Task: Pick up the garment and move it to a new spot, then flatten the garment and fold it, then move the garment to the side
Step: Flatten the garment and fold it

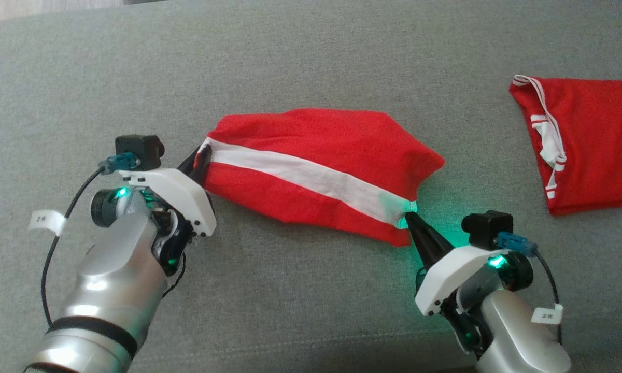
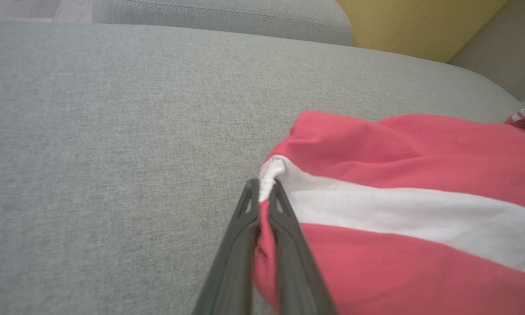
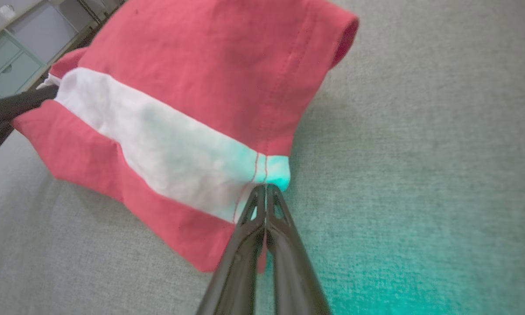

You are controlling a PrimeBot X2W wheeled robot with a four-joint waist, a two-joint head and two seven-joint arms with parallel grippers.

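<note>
Garment (image 1: pixel 316 166) taut: left pincer (image 2: pixel 264 188) clamped on stripe end, right pincer (image 3: pixel 266 188) clamped opposite end.

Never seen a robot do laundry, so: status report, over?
Left gripper shut on striped garment, left end. Right gripper shut on its right end. Other red garment apart, far right.
</note>
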